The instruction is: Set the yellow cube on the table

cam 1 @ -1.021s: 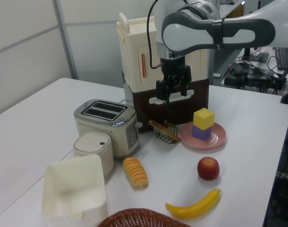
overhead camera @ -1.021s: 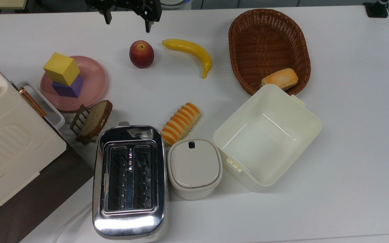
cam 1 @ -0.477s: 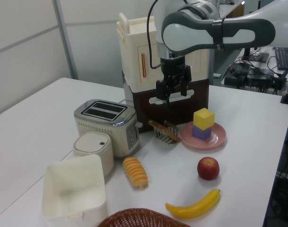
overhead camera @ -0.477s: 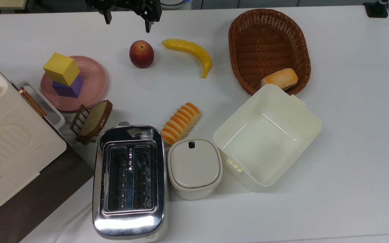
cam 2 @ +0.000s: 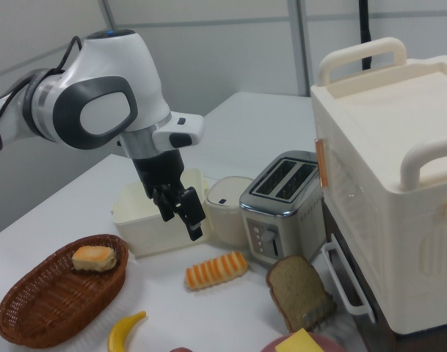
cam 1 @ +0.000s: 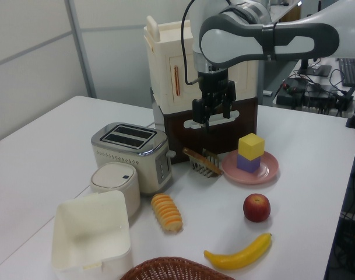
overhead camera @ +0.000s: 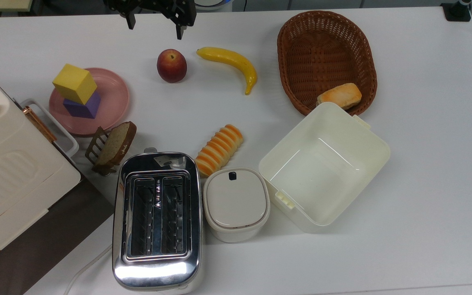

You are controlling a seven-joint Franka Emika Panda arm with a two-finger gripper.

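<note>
The yellow cube (overhead camera: 75,83) sits tilted on top of a purple cube (overhead camera: 84,107) on a round pink plate (overhead camera: 115,96), at the top view's left. The same stack appears in the left view as yellow cube (cam 1: 251,145) on the plate (cam 1: 271,170). A corner of the yellow cube (cam 2: 300,342) shows at the right view's bottom edge. My gripper (overhead camera: 155,26) hangs open and empty high above the white table (overhead camera: 424,164), up and to the right of the cube in the top view, well apart from it. The gripper (cam 1: 215,118) (cam 2: 181,221) holds nothing.
An apple (overhead camera: 171,65) and a banana (overhead camera: 230,65) lie below the gripper. A wicker basket (overhead camera: 326,53) holds a bread roll (overhead camera: 339,95). An open cream box (overhead camera: 324,164), lidded pot (overhead camera: 236,203), toaster (overhead camera: 157,217), striped bread (overhead camera: 218,149), racked bread slice (overhead camera: 113,145) and large cream cabinet (overhead camera: 10,176) crowd the front.
</note>
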